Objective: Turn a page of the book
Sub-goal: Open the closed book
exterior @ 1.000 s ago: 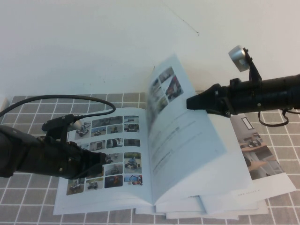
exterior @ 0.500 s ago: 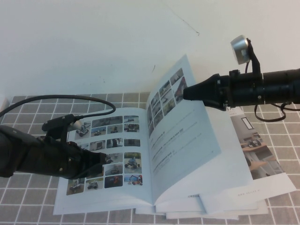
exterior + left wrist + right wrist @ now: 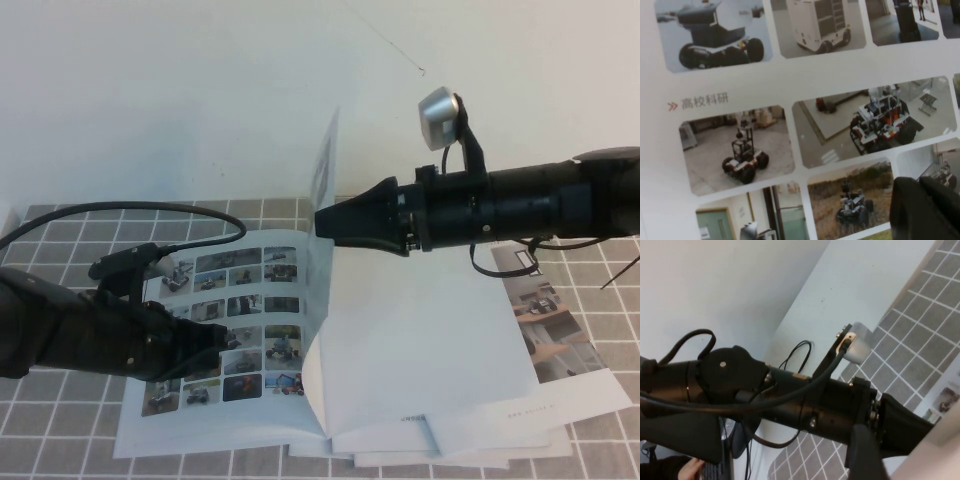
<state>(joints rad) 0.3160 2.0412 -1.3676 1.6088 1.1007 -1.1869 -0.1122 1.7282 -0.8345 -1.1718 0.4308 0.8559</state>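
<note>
Lower left, the left gripper [image 3: 205,345] presses the book's [image 3: 230,330] photo-grid leaf; its fingers' state is unclear. At centre, the page [image 3: 322,260], slanted a second ago, now stands edge-on, nearly past vertical. Right gripper [image 3: 325,222] has swept leftward against it, apparently closed.

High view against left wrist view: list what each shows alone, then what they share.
Only the high view shows the right gripper pushing the page, which stands near upright above the book, plus another brochure beneath. Only the left wrist view gives close-ups of the wheeled-robot photos and a grey Chinese heading. Both show the left gripper resting on the photo-grid leaf.
</note>
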